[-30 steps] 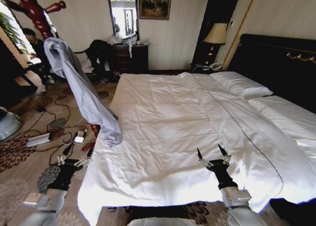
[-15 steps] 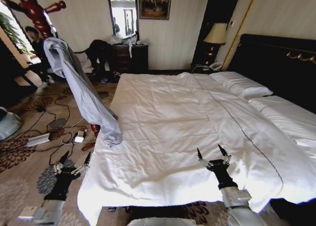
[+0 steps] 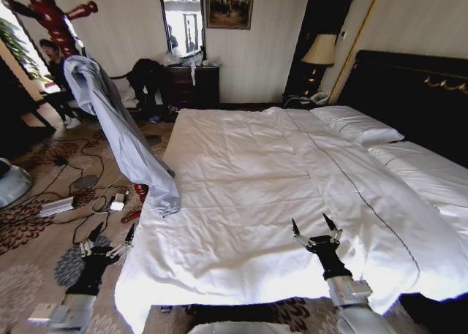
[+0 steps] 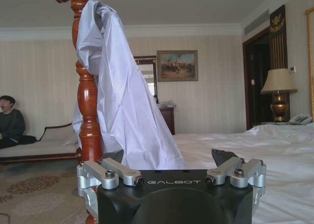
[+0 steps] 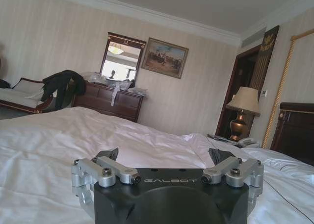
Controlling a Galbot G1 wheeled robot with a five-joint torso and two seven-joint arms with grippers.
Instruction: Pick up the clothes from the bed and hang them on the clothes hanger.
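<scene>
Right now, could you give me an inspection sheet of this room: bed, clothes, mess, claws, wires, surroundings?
Surface: bed, white duvet, nothing lying on it.
Job's things: grey jacket draped over a red wooden coat stand, its hem hanging by the bed's edge; no hanger seen.
Clutter: black garment heap by the dresser.
Claws: left claw open, low over the carpet beside the bed; right claw open, over the bed's near edge.
Cables: wires and a power strip on the carpet.
Surroundings: lamp, mirror, painting, dark headboard.

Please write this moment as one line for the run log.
jacket: hung on wooden stand | bed: bare | left gripper: open, low beside bed | right gripper: open, over bed
</scene>
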